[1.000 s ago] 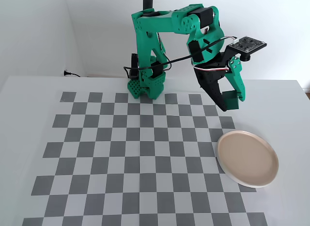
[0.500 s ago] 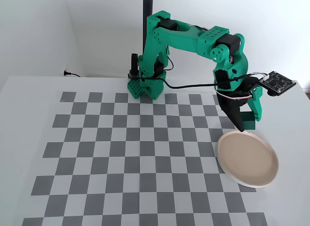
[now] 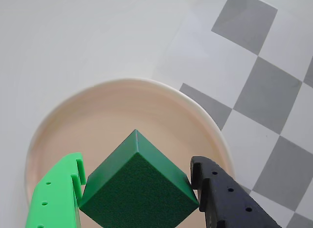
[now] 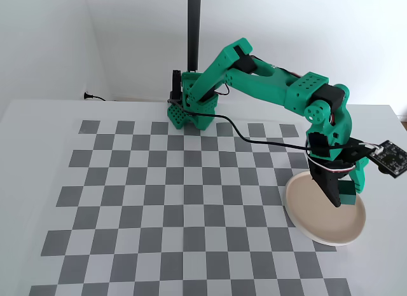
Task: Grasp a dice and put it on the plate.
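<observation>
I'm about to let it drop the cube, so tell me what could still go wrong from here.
1. The dice sits in the gripper with a corner pointing forward, so it may tumble or roll when the fingers open.
2. In the fixed view the dice hangs over the plate's right part; a bounce could carry it over that rim.
3. How high it hangs above the plate is hard to judge, so a drop could be harder than it looks.

Wrist cam close, looking down past gripper onto plate; fixed cam high off table's front edge, facing back wall; both share plate.
</observation>
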Controlling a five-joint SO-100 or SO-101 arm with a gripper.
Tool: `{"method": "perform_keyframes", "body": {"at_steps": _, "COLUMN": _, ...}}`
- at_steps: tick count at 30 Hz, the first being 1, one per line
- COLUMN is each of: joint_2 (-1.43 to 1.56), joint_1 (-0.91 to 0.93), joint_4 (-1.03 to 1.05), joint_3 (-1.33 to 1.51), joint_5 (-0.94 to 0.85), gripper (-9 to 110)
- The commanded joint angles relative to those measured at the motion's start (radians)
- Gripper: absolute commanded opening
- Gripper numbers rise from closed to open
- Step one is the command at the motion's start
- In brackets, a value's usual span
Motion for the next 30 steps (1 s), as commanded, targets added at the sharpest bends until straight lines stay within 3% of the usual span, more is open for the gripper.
{"method": "perform_keyframes", "body": {"at_steps": 1, "joint_2": -0.058, "joint_1": -0.021, "joint_4": 0.002, "joint_3": -0.204, "joint_5": 0.006, "gripper": -4}}
{"method": "perform_keyframes", "body": {"at_steps": 15, "joint_2": -0.253, "joint_1": -0.041, "joint_4": 0.002, "joint_3": -0.291, "joint_5": 0.028, "gripper": -4}}
{"method": "perform_keyframes", "body": {"at_steps": 30, "joint_2": -0.236, "joint_1": -0.028, "joint_4": 0.015, "joint_3": -0.291, "joint_5": 0.034, "gripper": 7}}
